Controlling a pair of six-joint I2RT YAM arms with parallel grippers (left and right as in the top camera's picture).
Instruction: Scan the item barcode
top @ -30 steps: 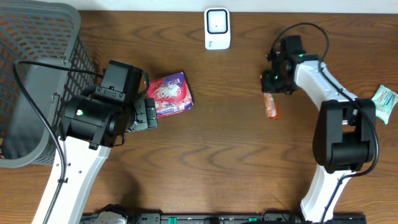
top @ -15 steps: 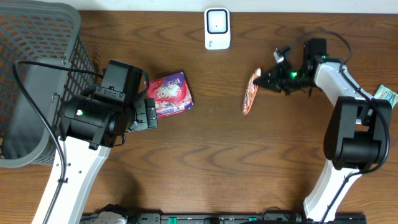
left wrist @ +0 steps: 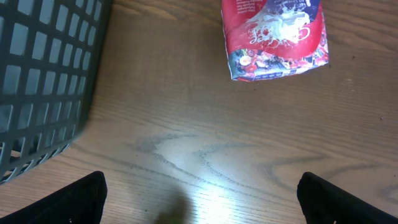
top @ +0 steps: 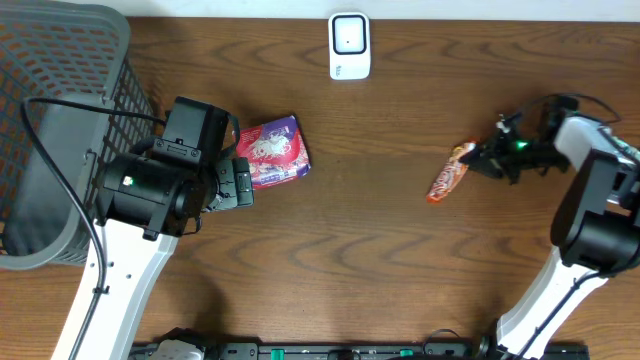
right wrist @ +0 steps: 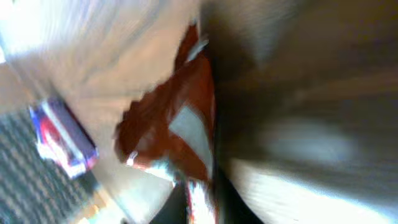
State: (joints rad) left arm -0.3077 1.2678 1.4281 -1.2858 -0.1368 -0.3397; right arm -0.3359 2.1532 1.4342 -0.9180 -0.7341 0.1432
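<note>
An orange snack packet hangs tilted at the right of the table, its upper end between the fingers of my right gripper. The right wrist view is badly blurred but shows the orange packet running down between two dark fingers, so that gripper looks shut on it. The white scanner stands at the back centre, well away from the packet. My left gripper hovers open by a red and purple snack bag; its wrist view shows the bag ahead of the gripper, nothing between the fingertips.
A grey mesh basket fills the left side and its wall lies close to the left gripper. A pale green packet lies at the right edge, behind the right arm.
The right gripper has swung the orange packet a little to the left and back out to the right, turning it. The left arm has not moved.
</note>
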